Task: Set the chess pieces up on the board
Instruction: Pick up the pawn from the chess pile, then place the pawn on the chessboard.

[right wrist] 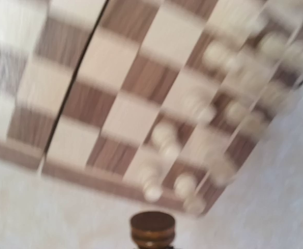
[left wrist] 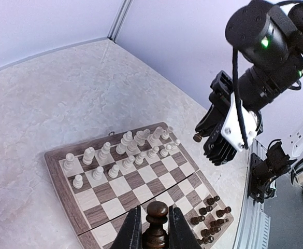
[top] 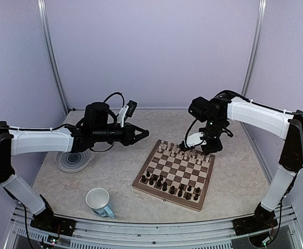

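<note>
Soft, even light; right wrist view smears the board (right wrist: 130, 119) with blur.

The board (top: 178, 171) is checkered brown and cream.

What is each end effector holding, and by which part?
Left end effector: a dark piece, pinched by its body. Right end effector: another dark piece; grip point not visible.

Satin wood-grain board (top: 177, 168) on a matt, marbled tabletop (top: 115, 166); the dark chess pieces (left wrist: 157, 211) are glossy, varnished turned wood.
</note>
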Tool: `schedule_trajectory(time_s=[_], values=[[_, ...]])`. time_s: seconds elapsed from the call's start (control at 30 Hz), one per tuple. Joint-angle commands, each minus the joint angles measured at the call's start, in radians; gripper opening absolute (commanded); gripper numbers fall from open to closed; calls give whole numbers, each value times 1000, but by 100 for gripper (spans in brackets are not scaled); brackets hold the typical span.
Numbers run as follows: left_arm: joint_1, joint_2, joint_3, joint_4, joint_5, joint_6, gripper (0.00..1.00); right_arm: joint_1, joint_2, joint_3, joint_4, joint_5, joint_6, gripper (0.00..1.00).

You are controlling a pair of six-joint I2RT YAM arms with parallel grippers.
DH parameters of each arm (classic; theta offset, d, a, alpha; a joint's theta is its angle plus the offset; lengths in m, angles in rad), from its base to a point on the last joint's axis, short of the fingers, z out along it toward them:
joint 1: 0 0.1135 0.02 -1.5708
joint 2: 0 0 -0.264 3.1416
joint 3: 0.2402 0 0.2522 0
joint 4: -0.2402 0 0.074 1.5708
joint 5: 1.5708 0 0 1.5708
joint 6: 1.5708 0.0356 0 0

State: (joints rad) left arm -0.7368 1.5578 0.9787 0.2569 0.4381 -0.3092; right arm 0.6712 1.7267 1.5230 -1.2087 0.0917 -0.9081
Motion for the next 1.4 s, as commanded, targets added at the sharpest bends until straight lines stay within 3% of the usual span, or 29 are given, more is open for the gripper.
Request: schedule_trajectory(time_s=[0.0,0.17,0.67,1.23,1.37], values=[[31,-52,5,-24,17,30,10,59,67,9,-169,208,5,4],[40,-84,-20,-20,26,30,10,116,108,-65,-169,294,58,4],[40,-126,-14,-43,24,38,10,178,250,-20,-169,280,86,7],[40,-127,-8,-54,30,42,10,205,303,17,-169,248,94,13],[40,-125,-8,-56,31,42,10,208,309,23,-169,241,95,18]])
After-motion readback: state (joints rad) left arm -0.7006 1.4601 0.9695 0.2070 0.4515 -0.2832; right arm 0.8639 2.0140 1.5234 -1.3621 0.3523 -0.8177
